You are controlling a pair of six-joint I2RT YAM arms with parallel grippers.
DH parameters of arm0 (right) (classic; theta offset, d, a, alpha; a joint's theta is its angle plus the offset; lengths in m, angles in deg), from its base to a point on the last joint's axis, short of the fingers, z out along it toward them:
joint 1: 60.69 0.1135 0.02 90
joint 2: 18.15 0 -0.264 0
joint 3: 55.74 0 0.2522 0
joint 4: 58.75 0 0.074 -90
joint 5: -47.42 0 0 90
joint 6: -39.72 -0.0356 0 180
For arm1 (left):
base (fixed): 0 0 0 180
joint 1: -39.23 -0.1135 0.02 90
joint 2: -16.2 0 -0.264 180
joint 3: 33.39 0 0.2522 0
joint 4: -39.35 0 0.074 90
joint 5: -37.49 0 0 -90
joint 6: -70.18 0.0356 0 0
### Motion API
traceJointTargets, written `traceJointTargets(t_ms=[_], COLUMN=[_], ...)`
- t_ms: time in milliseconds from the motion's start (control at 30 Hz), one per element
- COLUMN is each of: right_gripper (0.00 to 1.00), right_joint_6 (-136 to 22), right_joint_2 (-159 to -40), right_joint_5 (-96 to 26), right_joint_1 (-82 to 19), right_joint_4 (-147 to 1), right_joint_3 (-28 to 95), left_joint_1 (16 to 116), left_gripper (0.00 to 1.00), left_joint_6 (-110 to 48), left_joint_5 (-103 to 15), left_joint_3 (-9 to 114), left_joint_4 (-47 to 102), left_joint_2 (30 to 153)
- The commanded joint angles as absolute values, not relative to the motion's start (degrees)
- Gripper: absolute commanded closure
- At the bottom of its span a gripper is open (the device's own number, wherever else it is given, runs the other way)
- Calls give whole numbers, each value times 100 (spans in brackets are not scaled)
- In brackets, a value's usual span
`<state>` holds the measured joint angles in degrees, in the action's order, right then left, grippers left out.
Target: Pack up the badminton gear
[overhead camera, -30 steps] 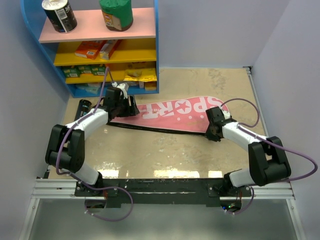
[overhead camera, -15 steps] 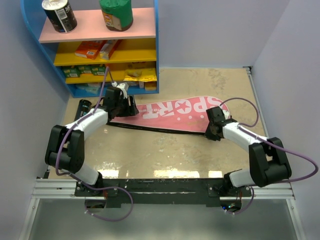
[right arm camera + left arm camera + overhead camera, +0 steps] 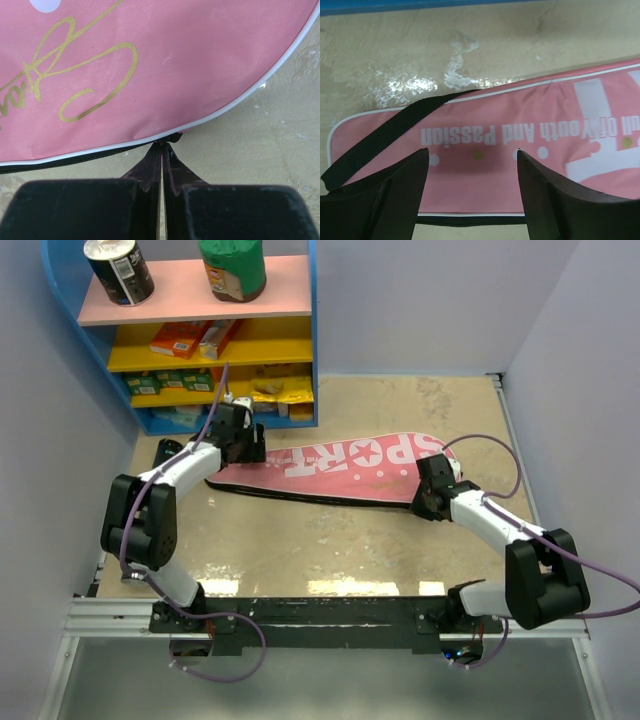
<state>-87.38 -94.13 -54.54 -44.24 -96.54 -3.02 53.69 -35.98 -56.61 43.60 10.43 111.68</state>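
The pink racket cover (image 3: pixel 340 468) with white "SPORT" lies flat across the middle of the floor. My left gripper (image 3: pixel 243 444) hovers open over its narrow end. In the left wrist view the open gripper (image 3: pixel 470 152) straddles the pink cloth (image 3: pixel 520 165), with a black strap (image 3: pixel 385 135) to the left. My right gripper (image 3: pixel 430 502) is at the cover's wide end. In the right wrist view the gripper (image 3: pixel 162 147) is shut on the zipper pull (image 3: pixel 172 136) at the black-edged rim of the cover (image 3: pixel 150 65). The black tube (image 3: pixel 164 454) lies left of the cover. Rackets and shuttlecock are out of view.
A blue shelf unit (image 3: pixel 312 340) stands at the back left, with cans on top and snack boxes on its yellow shelves. Grey walls close both sides. The arms' base rail (image 3: pixel 320 612) runs along the near edge.
My left gripper has moved back and left toward the shelf, uncovering the cover's narrow end. My right gripper has closed at the cover's edge.
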Motion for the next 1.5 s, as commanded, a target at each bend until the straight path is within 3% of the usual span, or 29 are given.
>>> traceJointTargets(t_ms=[0, 500, 700, 1233, 1467], right_gripper=[100, 100, 100, 100, 100], right_joint_6=[-8614, -8552, -8780, -10010, -10301], right_joint_2=[-9233, -9365, -9610, -12053, -13082], right_joint_5=[-5304, -4961, -5021, -4636, -4266], right_joint_1=[-4434, -4390, -3768, -1509, -1156], right_joint_4=[-9387, -9255, -9264, -8517, -8139], right_joint_3=[-322, -279, 133, 1962, 2919], left_joint_1=[5330, 5426, 5576, 5971, 6507], left_gripper=[24, 25, 26, 27, 27], left_joint_6=[-3195, -3071, -3080, -3107, -3133], left_joint_5=[-6218, -5963, -5796, -5593, -5726], left_joint_3=[4524, 4084, 4111, 4041, 4005], left_joint_4=[994, 942, 942, 915, 827], left_joint_2=[11392, 11964, 12087, 11859, 11745])
